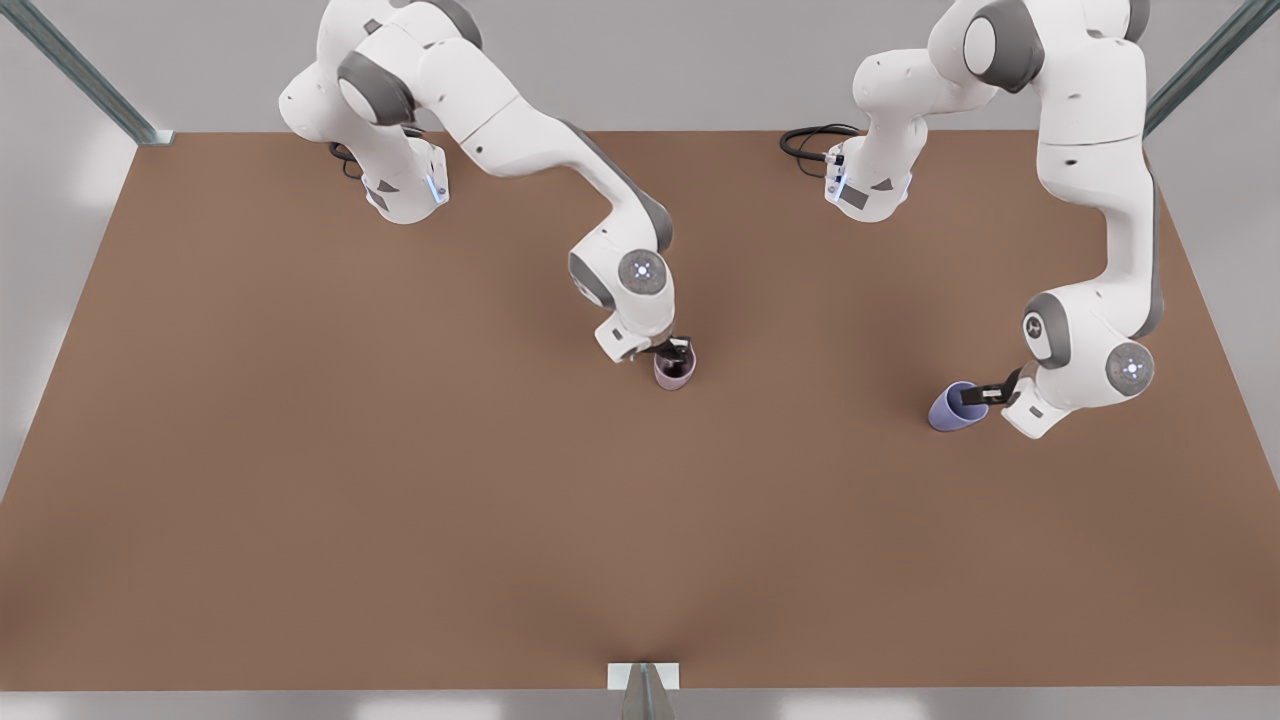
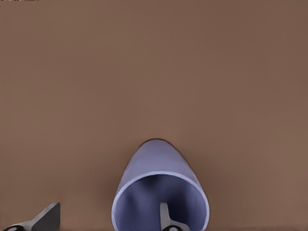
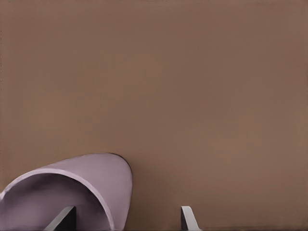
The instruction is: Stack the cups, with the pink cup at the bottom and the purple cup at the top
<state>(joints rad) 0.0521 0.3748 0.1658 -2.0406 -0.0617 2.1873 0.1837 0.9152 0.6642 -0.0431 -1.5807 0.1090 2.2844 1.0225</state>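
- We are straddling the purple cup's [image 1: 952,407] wall with our left hand [image 1: 975,395], fingers spread, at the desk's [image 1: 300,450] right in the front view.
- We are straddling the pink cup's [image 1: 674,370] rim mid-desk with our right hand [image 1: 676,350], fingers spread.

The pink cup [image 1: 674,370] is placed on the table [image 1: 300,480] near its middle, well apart from the purple cup [image 1: 952,408], which is set toward the front view's right. One finger of the right gripper [image 1: 677,351] is seen inside the pink cup (the other outside its wall); the left gripper [image 1: 984,394] is likewise placed astride the purple cup's rim.
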